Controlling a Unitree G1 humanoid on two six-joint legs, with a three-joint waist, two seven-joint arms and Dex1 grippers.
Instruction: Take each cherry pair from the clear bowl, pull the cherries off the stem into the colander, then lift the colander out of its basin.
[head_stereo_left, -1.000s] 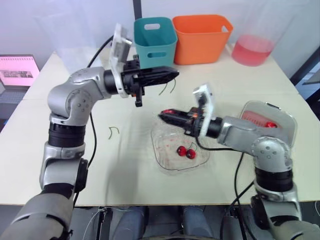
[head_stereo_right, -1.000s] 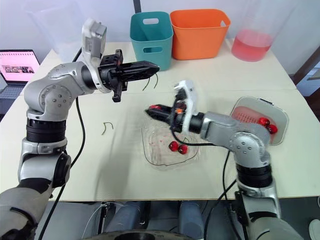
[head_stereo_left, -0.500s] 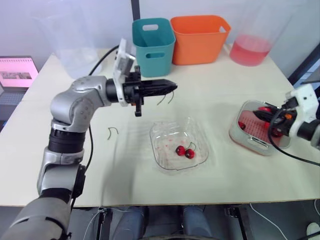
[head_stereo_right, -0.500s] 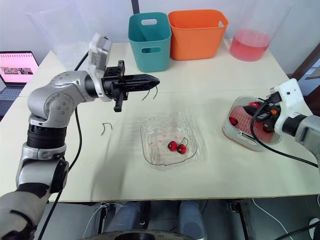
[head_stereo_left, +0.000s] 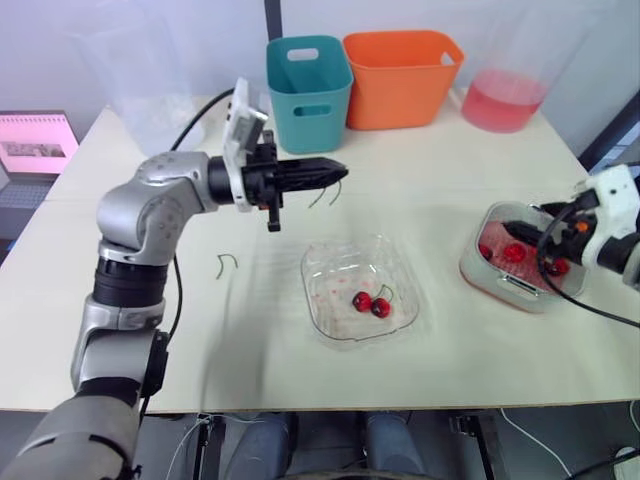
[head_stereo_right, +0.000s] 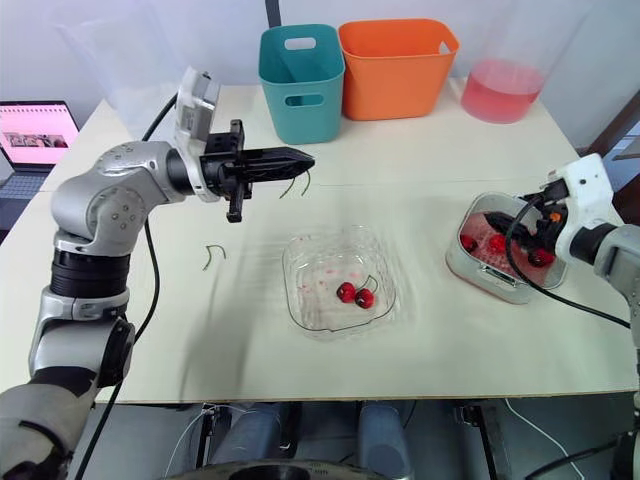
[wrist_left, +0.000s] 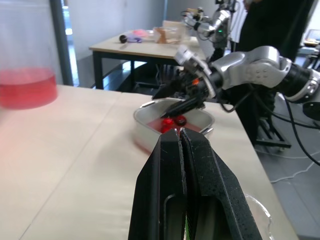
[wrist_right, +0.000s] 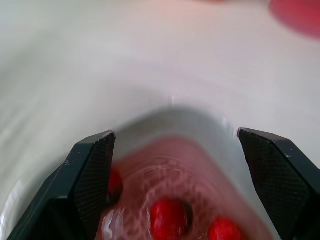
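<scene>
The clear bowl (head_stereo_left: 322, 262) sits mid-table with one cherry pair (head_stereo_left: 371, 303) inside. To its right the colander in its basin (head_stereo_left: 497, 282) holds a few loose cherries (head_stereo_left: 513, 252). My right gripper (head_stereo_left: 545, 236) hovers just over the colander, open and with nothing between its fingers (wrist_right: 92, 172); cherries (wrist_right: 167, 217) lie below it. My left gripper (head_stereo_left: 336, 172) is raised left of and behind the bowl, shut on a thin green stem (head_stereo_left: 325, 191) that dangles from its tips. In the left wrist view the shut left gripper (wrist_left: 179, 133) points toward the colander (wrist_left: 146, 111).
A bare green stem (head_stereo_left: 227, 262) lies on the table left of the bowl. At the back stand a teal bin (head_stereo_left: 308, 78), an orange bin (head_stereo_left: 402, 75) and a tub of pink liquid (head_stereo_left: 505, 98). A laptop (head_stereo_left: 35, 140) sits at the far left.
My right arm swung from above the bowl to the colander, and its jaws opened there, leaving a cherry in the colander. The left gripper kept the stem and barely moved.
</scene>
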